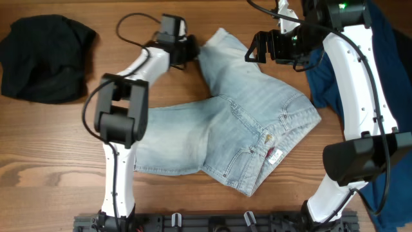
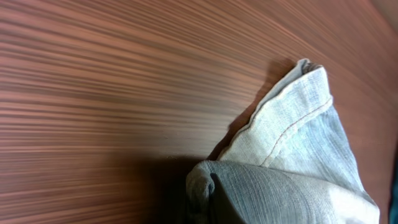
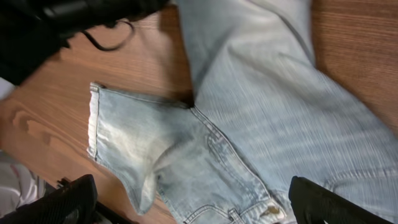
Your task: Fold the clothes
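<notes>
Pale-blue denim shorts (image 1: 251, 122), first fold in hand: left gripper (image 1: 188, 50) pinching leg hem, right gripper (image 1: 251, 48) wide open above. Next: carry hem across.

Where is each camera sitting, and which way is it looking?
Overhead: above the table, looking straight down at the shorts; the left arm and right arm show.
Left wrist: low over the table, facing along the wood at one shorts leg; its dark closed fingertips show at the bottom centre.
Right wrist: high above the shorts, looking down; its two dark fingers sit wide apart in the bottom corners.
Shared: all three see the shorts; overhead and right wrist both show the button.
</notes>
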You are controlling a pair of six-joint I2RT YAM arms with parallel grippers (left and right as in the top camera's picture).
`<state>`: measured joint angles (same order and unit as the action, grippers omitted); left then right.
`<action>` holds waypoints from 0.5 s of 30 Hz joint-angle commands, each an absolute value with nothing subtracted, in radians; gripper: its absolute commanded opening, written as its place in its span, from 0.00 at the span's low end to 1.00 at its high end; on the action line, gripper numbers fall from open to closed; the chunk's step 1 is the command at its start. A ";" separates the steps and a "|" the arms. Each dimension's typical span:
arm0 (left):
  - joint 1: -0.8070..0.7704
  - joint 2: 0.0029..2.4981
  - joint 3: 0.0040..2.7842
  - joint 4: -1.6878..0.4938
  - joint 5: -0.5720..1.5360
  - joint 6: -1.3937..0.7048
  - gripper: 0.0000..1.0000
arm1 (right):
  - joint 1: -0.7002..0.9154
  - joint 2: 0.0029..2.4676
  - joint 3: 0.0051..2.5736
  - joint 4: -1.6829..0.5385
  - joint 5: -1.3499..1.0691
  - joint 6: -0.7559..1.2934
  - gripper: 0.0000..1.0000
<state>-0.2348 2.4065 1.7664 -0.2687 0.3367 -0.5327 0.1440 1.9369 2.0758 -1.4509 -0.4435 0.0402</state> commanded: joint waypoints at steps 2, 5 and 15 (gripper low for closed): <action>-0.062 2.365 1.768 -0.372 0.237 -0.539 0.04 | 0.143 1.928 2.072 -1.445 -0.448 0.027 1.00; 0.028 2.327 1.768 -0.441 0.237 -0.539 0.04 | 0.143 1.928 2.072 -1.433 -0.448 0.027 1.00; 0.105 2.253 1.768 -0.596 0.105 -0.538 0.20 | 0.143 1.929 2.072 -1.395 -0.422 0.028 1.00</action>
